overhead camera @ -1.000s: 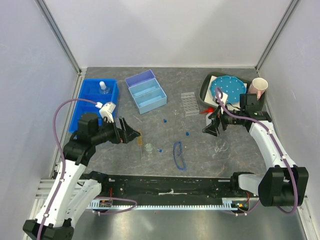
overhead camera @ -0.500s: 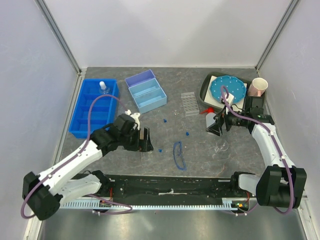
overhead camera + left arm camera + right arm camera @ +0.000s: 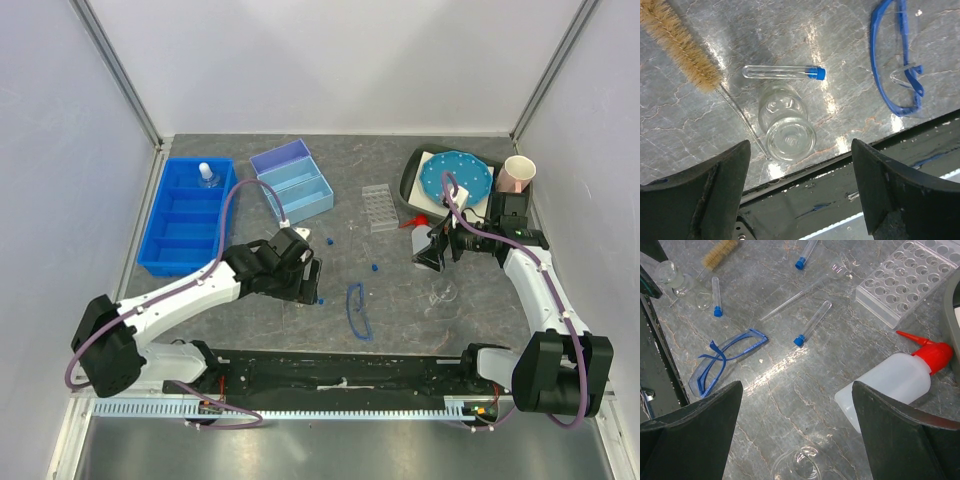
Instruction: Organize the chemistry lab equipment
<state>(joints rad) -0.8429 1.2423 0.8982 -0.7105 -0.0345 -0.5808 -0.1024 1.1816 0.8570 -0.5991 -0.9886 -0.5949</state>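
My left gripper point(image 3: 306, 281) point(image 3: 800, 200) hangs open above the front of the table, holding nothing. Just beyond its fingertips a clear glass flask point(image 3: 786, 128) lies on its side, with a blue-capped clear tube point(image 3: 785, 73) behind it. A bristle brush point(image 3: 680, 42) lies to the left and blue-rimmed safety glasses point(image 3: 895, 65) point(image 3: 357, 310) to the right. My right gripper point(image 3: 428, 252) point(image 3: 797, 435) is open and empty. The white squeeze bottle point(image 3: 890, 385) lies by its right finger. A second glass flask point(image 3: 797, 467) sits below it. Loose tubes point(image 3: 812, 322) lie further out.
A blue compartment tray point(image 3: 188, 215) at the left holds a small flask point(image 3: 206, 174). A light blue box point(image 3: 292, 183) and a clear tube rack point(image 3: 379, 207) stand mid-table. A dark tray with the dotted blue disc point(image 3: 456, 177) and a pink cup point(image 3: 518, 175) stand at the back right.
My left arm has swung from beside the blue tray rightward to over the flask near the table's front. Its jaws have narrowed slightly. The right gripper has drawn back slightly.
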